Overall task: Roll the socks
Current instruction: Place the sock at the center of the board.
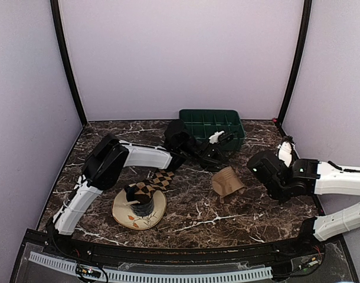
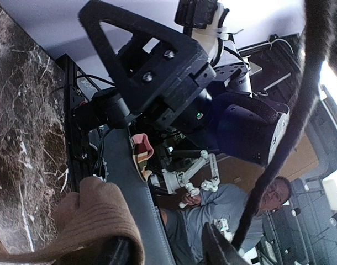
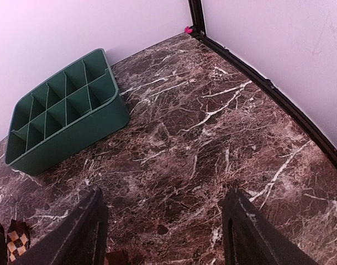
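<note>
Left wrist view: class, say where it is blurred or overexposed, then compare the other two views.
Left wrist view: the tan sock and a dark strand near the lens are blurred, and the right edge is blown out white. Top view: even, soft light. Right wrist view: the marble table and green tray are sharp.

Left wrist view: the tan sock (image 2: 96, 221) is running off the bottom edge, and a blurred dark strand (image 2: 317, 33) is crossing the right side. Right wrist view: a checked sock (image 3: 16, 243) is being cut off by the lower-left corner. Top view: the dark cup (image 1: 143, 207) is sitting partly hidden beneath the checked sock.
</note>
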Robot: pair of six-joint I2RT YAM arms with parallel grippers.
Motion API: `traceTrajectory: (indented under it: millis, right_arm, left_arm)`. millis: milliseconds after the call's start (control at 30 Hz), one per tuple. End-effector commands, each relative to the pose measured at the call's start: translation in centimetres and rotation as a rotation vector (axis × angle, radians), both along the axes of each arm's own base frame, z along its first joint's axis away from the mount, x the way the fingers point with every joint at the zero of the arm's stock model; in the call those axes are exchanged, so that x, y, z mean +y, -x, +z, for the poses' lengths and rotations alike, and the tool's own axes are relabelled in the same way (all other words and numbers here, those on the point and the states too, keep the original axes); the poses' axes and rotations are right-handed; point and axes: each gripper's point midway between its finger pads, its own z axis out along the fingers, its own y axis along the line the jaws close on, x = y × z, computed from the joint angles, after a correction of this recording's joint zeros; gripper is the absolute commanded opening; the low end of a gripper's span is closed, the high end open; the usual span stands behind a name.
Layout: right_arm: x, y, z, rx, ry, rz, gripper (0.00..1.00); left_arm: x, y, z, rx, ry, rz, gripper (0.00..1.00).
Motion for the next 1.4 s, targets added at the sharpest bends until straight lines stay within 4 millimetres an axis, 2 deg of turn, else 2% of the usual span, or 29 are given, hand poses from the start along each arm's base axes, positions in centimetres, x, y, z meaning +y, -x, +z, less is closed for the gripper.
traceTrajectory:
  millis: [0,100,233,367,600,767,1100,1367]
  right_arm:
    - [0.2,0.1,-0.9,0.022,-0.003,0.034,0.65]
    - [1.1,-0.2,-2.5,0.064,-0.020,0.083,0.65]
    - [2.2,-0.6,-5.8,0.148,-0.077,0.143,0.59]
    - [5.6,-1.6,-8.6,0.209,-0.227,0.305,0.55]
    - [11.0,-2.4,-10.3,0.283,-0.336,0.501,0.54]
    - [13.5,-2.8,-12.0,0.342,-0.400,0.565,0.54]
    - [16.3,-3.8,-15.1,0.434,-0.446,0.612,0.53]
    - [16.3,-3.3,-17.8,0.535,-0.443,0.598,0.50]
  left_arm:
    - [2.0,-1.1,1.8,-0.032,0.032,0.035,0.35]
    - [3.1,-1.2,1.6,-0.027,0.022,0.035,0.29]
    - [3.9,-0.9,1.1,-0.026,0.007,0.017,0.27]
    - [4.1,-1.1,0.8,-0.019,-0.004,0.017,0.27]
    - [4.4,-1.6,-0.1,-0.005,-0.023,0.025,0.27]
    - [4.5,-1.6,-0.5,0.000,-0.031,0.024,0.27]
    - [4.6,-1.9,-0.8,0.001,-0.033,0.028,0.27]
    - [5.2,-2.3,-1.0,0.004,-0.035,0.040,0.27]
